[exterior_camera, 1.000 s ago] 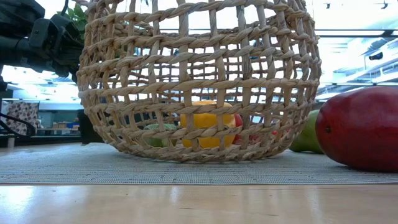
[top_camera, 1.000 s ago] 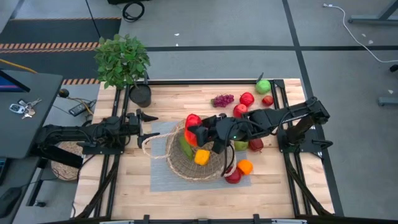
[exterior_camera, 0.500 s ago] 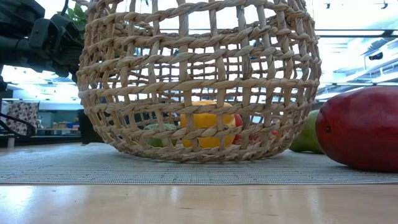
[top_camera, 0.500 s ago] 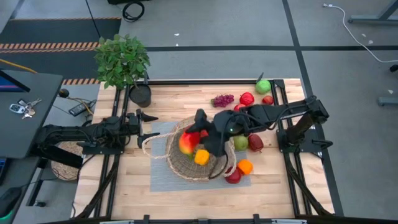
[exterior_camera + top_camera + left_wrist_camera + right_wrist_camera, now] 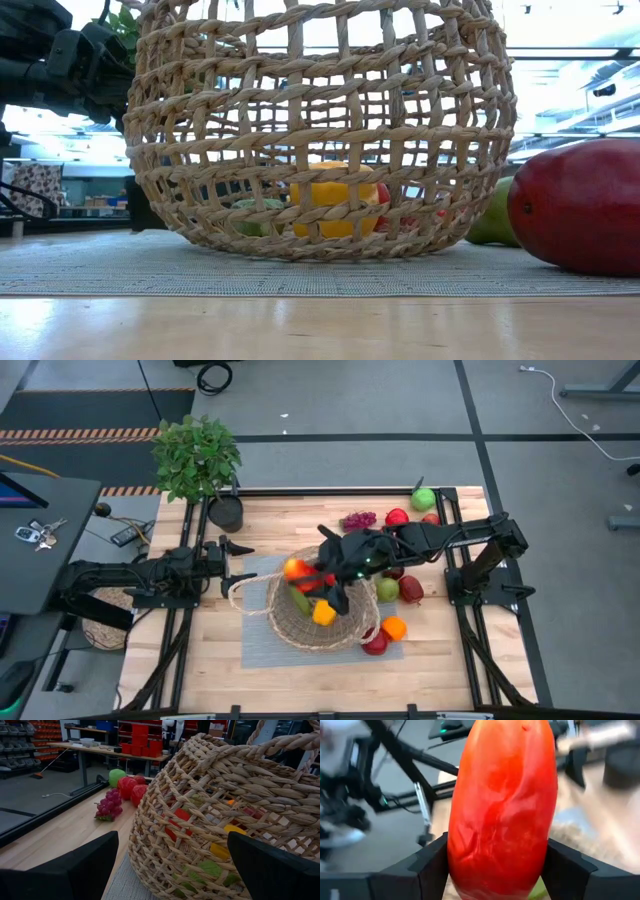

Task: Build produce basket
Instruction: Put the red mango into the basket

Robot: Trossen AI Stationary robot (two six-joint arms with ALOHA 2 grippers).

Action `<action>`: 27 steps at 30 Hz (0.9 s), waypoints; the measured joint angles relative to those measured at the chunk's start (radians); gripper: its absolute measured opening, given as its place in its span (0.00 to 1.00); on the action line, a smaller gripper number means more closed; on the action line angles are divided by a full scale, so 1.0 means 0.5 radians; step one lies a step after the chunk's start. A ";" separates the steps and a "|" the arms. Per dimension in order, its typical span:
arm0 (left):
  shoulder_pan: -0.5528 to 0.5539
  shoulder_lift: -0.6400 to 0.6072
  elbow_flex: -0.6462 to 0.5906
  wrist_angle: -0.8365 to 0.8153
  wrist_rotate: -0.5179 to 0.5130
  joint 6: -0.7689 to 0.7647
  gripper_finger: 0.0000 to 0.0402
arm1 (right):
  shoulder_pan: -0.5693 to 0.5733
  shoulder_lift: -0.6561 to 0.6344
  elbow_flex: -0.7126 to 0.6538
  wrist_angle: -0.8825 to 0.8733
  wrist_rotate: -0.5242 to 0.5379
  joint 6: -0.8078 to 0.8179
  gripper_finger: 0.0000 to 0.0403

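The tan woven basket stands on a grey mat mid-table, with a yellow piece and a green cucumber inside. My right gripper hovers over the basket's far left part, shut on a long red-orange fruit. My left gripper waits open at the basket's left, level, with the basket wall ahead of its fingers. More produce lies on the table to the basket's right and far right, among it purple grapes and a dark red fruit. My right gripper pinches the red-orange fruit between its two fingers, one on each long side. The fingers lie across the fruit. They reach in from the table's right, slanting down. The fruit is lifted clear above the basket.
A potted plant stands at the far left corner. Red and green fruits lie at the far right, others beside the basket's near right. The basket's looped handle sticks out toward my left gripper.
My right gripper has rolled about its own pointing line over the basket, carrying the red-orange fruit round with it; the fruit now shows its orange end toward the table's left. The basket and my left gripper have kept still.
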 joint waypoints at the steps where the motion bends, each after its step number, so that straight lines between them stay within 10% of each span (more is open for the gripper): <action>1: 0.000 0.000 0.001 0.000 0.000 0.000 0.95 | 0.000 0.000 0.000 -0.017 -0.009 0.131 0.68; 11: 0.000 0.000 0.000 0.000 0.000 0.001 0.95 | -0.013 0.000 0.000 -0.059 -0.418 0.985 0.68; 27: 0.001 0.000 0.000 0.000 0.000 0.000 0.95 | -0.014 0.000 0.001 0.085 -0.220 -0.102 0.68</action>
